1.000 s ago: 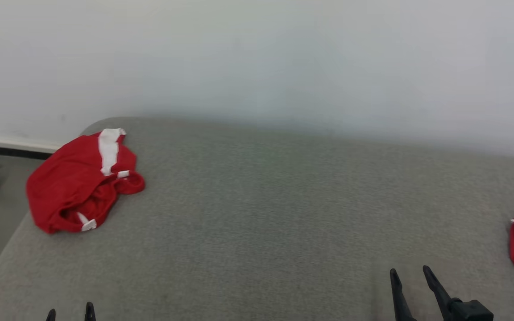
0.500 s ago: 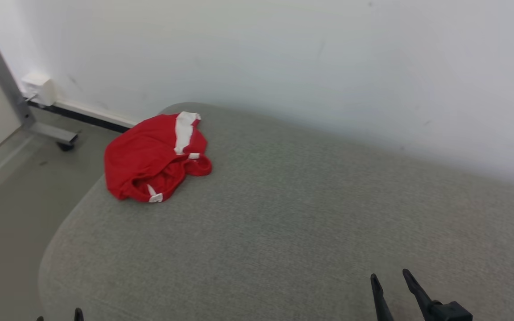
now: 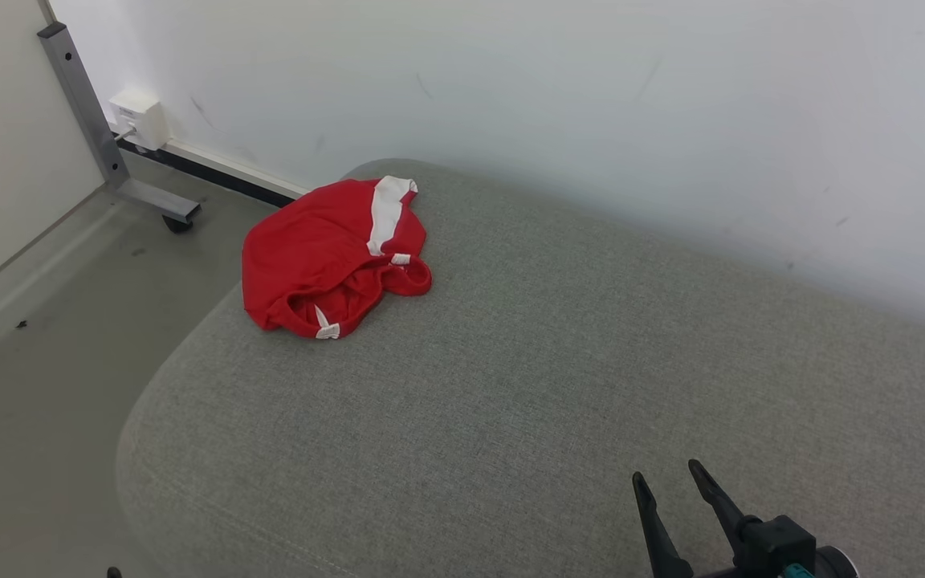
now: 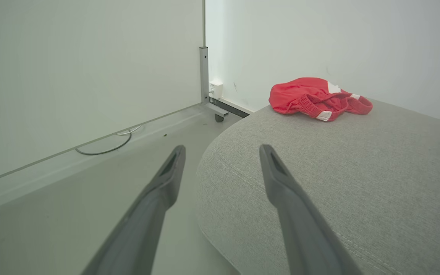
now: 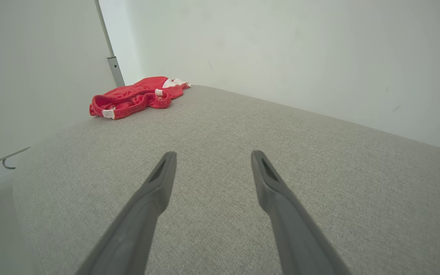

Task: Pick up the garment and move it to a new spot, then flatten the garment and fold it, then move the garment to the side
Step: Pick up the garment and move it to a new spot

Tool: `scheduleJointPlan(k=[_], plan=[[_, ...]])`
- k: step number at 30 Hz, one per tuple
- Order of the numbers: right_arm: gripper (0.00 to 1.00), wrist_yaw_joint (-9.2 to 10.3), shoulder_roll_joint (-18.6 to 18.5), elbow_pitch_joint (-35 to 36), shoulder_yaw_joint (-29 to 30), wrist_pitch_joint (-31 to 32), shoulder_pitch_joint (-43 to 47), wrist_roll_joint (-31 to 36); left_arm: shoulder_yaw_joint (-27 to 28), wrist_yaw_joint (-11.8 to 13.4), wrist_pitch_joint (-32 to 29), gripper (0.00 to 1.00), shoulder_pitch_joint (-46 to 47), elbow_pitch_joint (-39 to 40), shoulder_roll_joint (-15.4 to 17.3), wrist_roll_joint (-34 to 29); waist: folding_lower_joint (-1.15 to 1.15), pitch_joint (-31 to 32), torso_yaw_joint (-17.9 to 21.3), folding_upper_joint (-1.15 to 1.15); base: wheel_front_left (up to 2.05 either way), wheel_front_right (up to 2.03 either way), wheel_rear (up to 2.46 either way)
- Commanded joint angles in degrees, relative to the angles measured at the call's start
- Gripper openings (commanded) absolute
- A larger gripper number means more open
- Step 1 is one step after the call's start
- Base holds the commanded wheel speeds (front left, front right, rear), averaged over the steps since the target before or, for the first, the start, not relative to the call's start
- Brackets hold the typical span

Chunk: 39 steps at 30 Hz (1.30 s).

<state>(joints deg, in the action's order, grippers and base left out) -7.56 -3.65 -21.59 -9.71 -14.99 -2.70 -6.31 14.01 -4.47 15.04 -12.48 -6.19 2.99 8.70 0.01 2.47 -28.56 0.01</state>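
Red garment (image 3: pixel 326 261) crumpled on grey cushion (image 3: pixel 527 385) — left gripper (image 4: pixel 222 147), right gripper (image 3: pixel 666 471): fingers apart, empty.

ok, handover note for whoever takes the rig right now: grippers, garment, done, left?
Left gripper: open, empty, at the near left corner of the grey cushion, partly over the floor.
Right gripper: open, empty, above the cushion's near edge.
Red garment: crumpled, white trim showing, at the cushion's far left corner by the wall, well apart from both grippers.
Done: nothing yet, going by how it lies.
Left: pick it up, move it, flatten, fold, move it aside.
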Motion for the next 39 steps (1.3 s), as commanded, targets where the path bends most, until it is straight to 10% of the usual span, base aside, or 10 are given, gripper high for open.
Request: scheduleJointPlan(k=[1,18,39], plan=[[1.0,0.15,-0.3,-0.1,-0.2,-0.2,-0.6,-0.2,-0.3,0.5,0.2,1.0,-0.6,0.3,-0.1,0.4,-0.01,0.1,0.1,-0.01,0.0,0.0,0.0],[1.0,0.15,-1.9,2.3,1.6,-0.1,1.3,0.8,-4.1,0.1,0.2,1.0,7.4,-3.2,0.6,1.1,-0.01,-0.5,1.0,-0.01,0.0,0.0,0.0],[1.0,0.15,-13.8,26.0,-1.1,12.3,-9.2,4.2,5.5,0.1,-23.6,1.0,54.8,-26.6,7.5,22.9,-0.01,-30.1,14.7,-0.01,0.0,0.0,0.0]])
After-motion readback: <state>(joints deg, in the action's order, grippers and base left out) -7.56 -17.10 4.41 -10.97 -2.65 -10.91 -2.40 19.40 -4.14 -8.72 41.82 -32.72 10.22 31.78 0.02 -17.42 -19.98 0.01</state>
